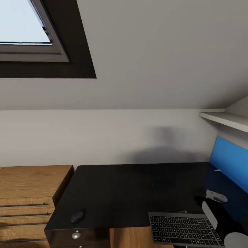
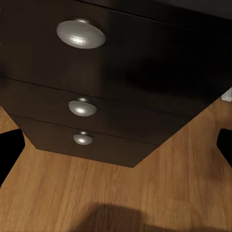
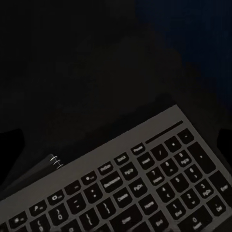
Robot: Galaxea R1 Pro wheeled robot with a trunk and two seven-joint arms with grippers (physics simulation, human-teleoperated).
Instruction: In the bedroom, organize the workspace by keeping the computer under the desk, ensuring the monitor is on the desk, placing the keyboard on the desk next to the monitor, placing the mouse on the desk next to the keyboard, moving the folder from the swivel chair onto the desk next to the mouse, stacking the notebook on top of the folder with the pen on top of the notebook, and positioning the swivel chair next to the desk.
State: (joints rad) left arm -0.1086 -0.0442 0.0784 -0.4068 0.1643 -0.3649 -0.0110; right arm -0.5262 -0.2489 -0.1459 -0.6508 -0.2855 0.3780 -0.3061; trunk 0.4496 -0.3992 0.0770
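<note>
Black desk (image 1: 137, 186) at six o'clock in head view, carrying mouse (image 1: 77, 216) at seven o'clock, close to the front corner above the drawer unit (image 2: 111, 92), and keyboard (image 1: 184, 229) at five o'clock, front edge apparently overhanging. Blue panel (image 1: 229, 165) at three o'clock, identity unclear. Right gripper (image 3: 116, 145) poised over keyboard, fingers apart, nothing held. Left gripper (image 2: 116, 150) facing drawer knobs, fingers apart, empty. Risks: pressing down on the overhanging keyboard and tipping it floorward; brushing the mouse off the corner; striking the drawers.

Keyboard (image 1: 184, 229) and mouse (image 1: 77, 216) on desk (image 1: 131, 186)
</note>
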